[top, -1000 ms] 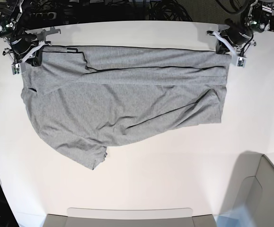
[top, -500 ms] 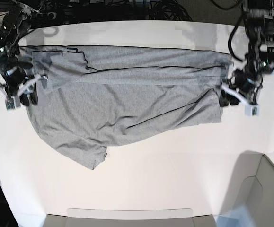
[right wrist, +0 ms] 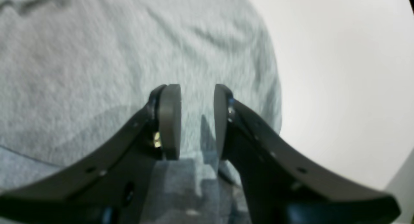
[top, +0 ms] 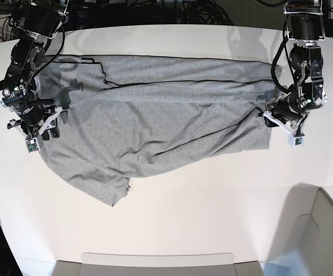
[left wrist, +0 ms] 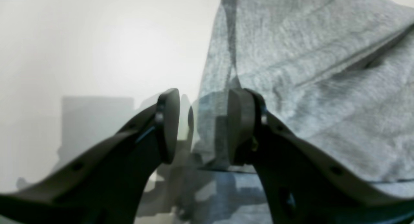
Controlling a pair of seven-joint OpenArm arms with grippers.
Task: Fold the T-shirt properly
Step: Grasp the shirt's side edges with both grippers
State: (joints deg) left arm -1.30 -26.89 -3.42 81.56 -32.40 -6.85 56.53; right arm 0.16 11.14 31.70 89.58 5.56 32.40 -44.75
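Both grippers (left wrist: 202, 127) (right wrist: 197, 120) agape, empty

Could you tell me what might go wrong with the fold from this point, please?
1. The T-shirt lies skewed: one sleeve sticks out toward the near edge of the table, so another fold could lock in a lopsided shape.
2. Diagonal wrinkles cross the body; folding over them may crease it.
3. Both open end effectors, left and right, hang at the cloth's edges; closing there might pinch only one layer.

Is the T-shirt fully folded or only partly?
Partly: the T-shirt has one fold along its far edge; a sleeve sticks out flat on the table.
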